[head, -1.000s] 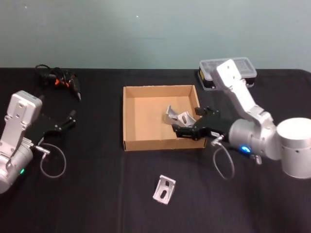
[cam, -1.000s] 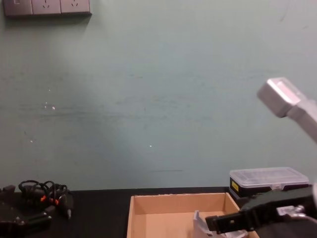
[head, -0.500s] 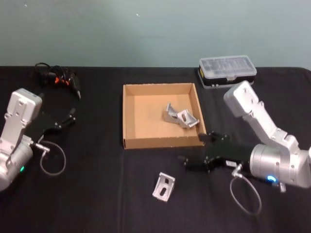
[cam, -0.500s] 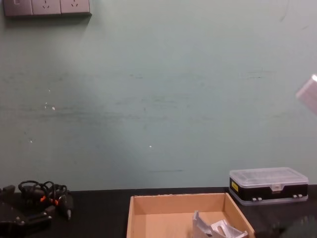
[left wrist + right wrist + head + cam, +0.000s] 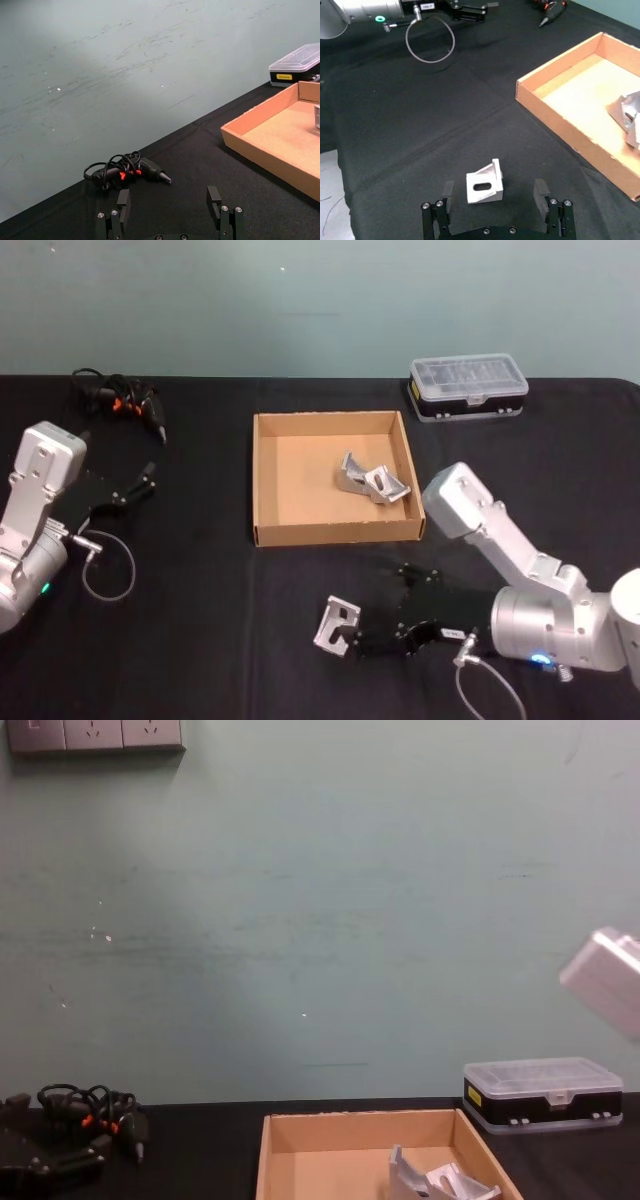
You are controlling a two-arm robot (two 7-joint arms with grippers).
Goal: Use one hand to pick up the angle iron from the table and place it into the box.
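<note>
Since half a second ago the right tool point(image 5: 378, 612) has pulled away from the front right corner of the box point(image 5: 330, 536) and come down toward the near edge of the surface point(image 5: 200, 640), so that it now sits right at the loose angle iron point(image 5: 337, 626). That angle iron rests on the bare surface, well in front of the box and apart from it, its slotted face turned toward the tool. In the right wrist view the angle iron point(image 5: 484, 183) lies between the spread black fingers point(image 5: 448, 190) of the right tool point(image 5: 493, 189), a little ahead of them, and neither finger touches it: the tool is wide open and holds nothing.

Inside the box, toward its right wall, two other angle irons point(image 5: 372, 480) lie together, leaning on each other; the chest view shows them point(image 5: 440, 1182) from the side at its bottom edge.

Over on the left side of the surface, the left tool point(image 5: 135, 487) rests low, well apart from the box, its fingers parted and empty, as the left wrist view point(image 5: 169, 197) shows. Beyond it lies a tangle of black cable point(image 5: 120, 402) with orange marks. Behind the box's right corner stands a small case point(image 5: 467, 386) with a clear lid
</note>
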